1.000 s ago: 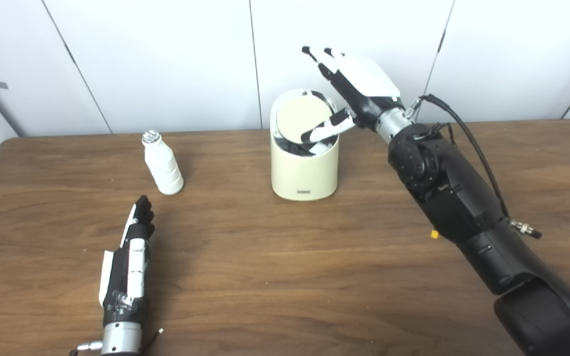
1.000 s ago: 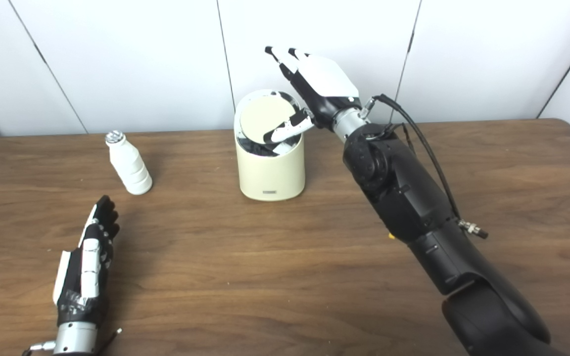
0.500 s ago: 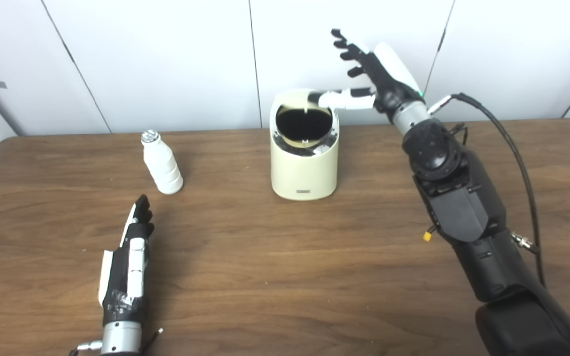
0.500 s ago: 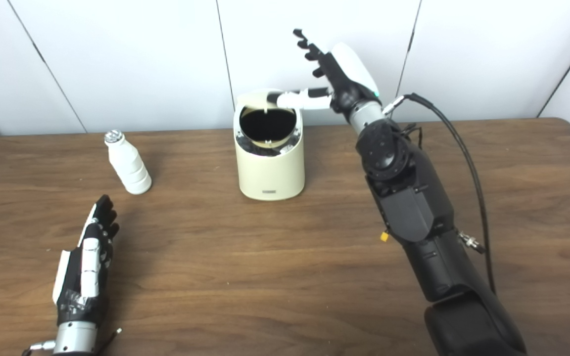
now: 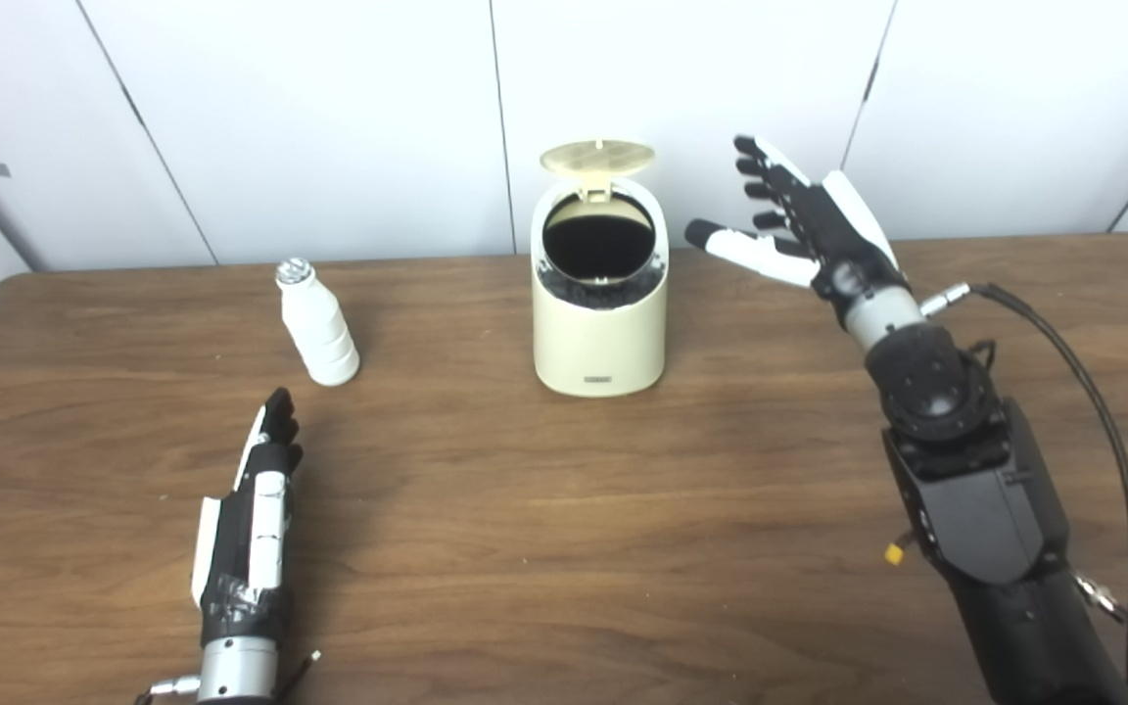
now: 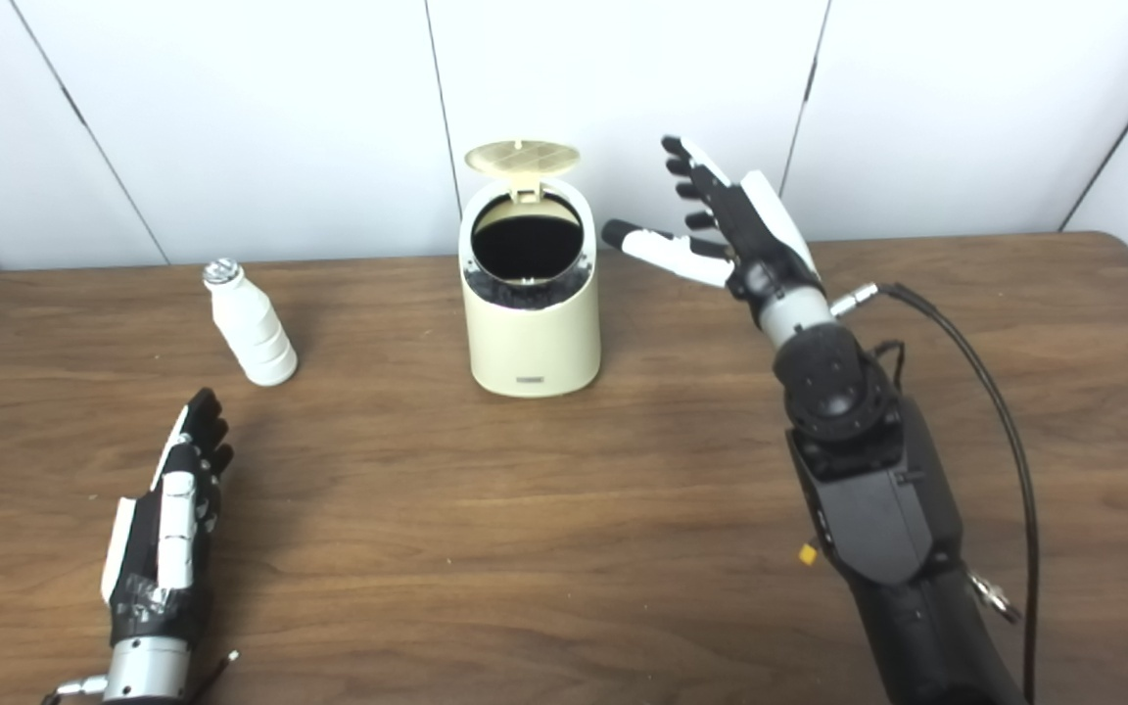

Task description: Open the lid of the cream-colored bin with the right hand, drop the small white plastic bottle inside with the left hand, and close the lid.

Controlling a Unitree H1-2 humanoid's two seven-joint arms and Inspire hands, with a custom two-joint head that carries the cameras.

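Left eye view, right hand (image 5: 809, 230) raised, fingers spread, beside bin (image 5: 600, 323)

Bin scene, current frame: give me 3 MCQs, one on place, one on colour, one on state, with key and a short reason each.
1. Where does the bottle stand relative to the bin?
A. picture-left of it
B. inside it
C. picture-right of it

2. What colour is the bin?
A. blue
B. cream
C. black

3. What state is the lid in?
A. closed flat
B. lying on the table
C. raised, opening exposed

Key:
1 A: the bottle stands upright on the table, apart from the bin, on the left hand's side.
2 B: its wall is cream.
3 C: the lid stands above the back rim; the right hand is open, clear of it.
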